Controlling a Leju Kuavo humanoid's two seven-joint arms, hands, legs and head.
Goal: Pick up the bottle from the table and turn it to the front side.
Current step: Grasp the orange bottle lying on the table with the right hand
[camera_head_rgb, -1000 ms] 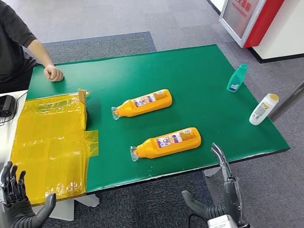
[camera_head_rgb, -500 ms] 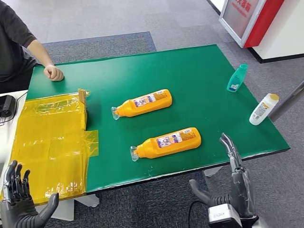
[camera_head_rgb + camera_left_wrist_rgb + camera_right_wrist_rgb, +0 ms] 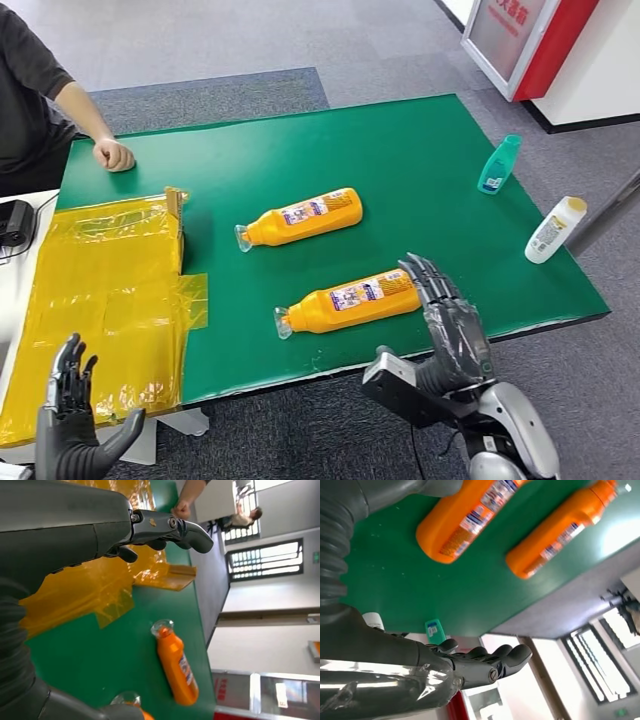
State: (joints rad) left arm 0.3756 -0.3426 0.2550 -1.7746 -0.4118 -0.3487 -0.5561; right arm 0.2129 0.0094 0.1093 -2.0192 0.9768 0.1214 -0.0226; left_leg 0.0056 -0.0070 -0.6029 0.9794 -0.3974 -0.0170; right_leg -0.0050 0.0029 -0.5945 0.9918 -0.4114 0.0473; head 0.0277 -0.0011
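Note:
Two orange bottles lie on their sides on the green table, labels up, clear caps toward the left. The near bottle lies close to the front edge; the far bottle lies behind it. My right hand hovers open at the near bottle's base end, fingers spread, holding nothing. Over the front left corner my left hand is open too, above the yellow plastic sheet.
A teal bottle and a white bottle with a yellow cap stand near the table's right edge. A person's fist rests on the far left corner. A red-and-white cabinet stands beyond the table.
My right hand has risen from below the table edge and moved left and forward to the near bottle's base end. My left hand has shifted slightly right in the picture.

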